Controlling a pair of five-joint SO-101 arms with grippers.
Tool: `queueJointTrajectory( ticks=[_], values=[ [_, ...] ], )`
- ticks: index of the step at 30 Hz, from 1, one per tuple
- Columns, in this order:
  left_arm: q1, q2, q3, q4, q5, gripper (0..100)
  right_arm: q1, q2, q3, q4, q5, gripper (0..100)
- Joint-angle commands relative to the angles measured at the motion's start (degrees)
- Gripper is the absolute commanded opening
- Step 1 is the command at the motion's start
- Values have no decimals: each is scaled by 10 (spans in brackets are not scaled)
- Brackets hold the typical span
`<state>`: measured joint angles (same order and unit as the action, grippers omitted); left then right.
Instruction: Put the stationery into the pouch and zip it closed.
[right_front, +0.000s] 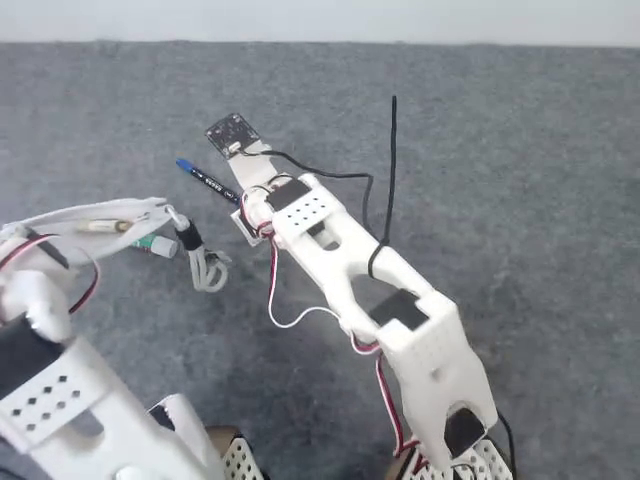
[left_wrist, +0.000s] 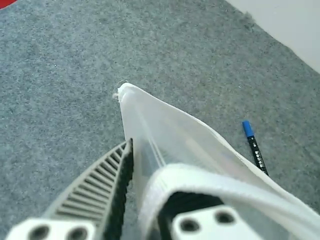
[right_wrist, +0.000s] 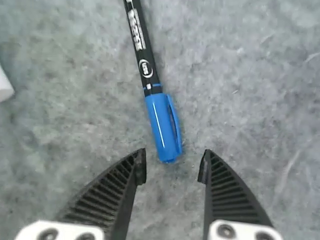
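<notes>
**Carpet** (right_front: 520, 180): grey, covering the whole table. Its far edge is meeting a pale wall (right_front: 320, 20) along the top of the high view. Bare stretches are lying across the right half and the upper left corner.

**Right arm** (right_front: 400, 310): white, running from the bottom edge, right of centre, up toward the middle of the high view. A black cable (right_front: 393, 150) is standing upright above it.

**Left arm** (right_front: 60, 390): white, occupying the lower left corner of the high view.

**Pouch** (right_front: 100, 215) (left_wrist: 170, 130): translucent white, stretching in from the left edge at mid-height in the high view. The left gripper (left_wrist: 145, 160) is clamping it, with a jaw pressing each face. Small dark and green pieces are sitting at its right end, but I cannot tell whether they are inside.

**Pen** (right_front: 210, 183) (right_wrist: 150, 75) (left_wrist: 255, 150): black barrel with a blue cap, lying flat on the carpet upper left of centre in the high view. It is apart from the pouch, with its cap pointing to the upper left.

**Right gripper** (right_wrist: 173, 151): jaws standing partly open, holding nothing. The tips are flanking the cap's end, one just beside it and the other with carpet showing between.
</notes>
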<state>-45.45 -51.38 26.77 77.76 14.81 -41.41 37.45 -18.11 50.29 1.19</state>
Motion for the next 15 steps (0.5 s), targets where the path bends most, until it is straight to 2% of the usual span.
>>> queueJointTrajectory(
  ticks=[1,7,10,12,15],
  values=[
    [0,-10,-13,-16,6,12,5,15,-79,36,9,166],
    [0,-10,-13,-14,6,12,8,65,-108,44,9,155],
    [0,-10,-13,-14,6,12,8,71,-109,44,13,58],
    [0,-10,-12,-14,6,12,8,71,-109,45,42,0],
    [0,-10,-9,-14,5,12,8,73,-108,52,56,16]
  ],
)
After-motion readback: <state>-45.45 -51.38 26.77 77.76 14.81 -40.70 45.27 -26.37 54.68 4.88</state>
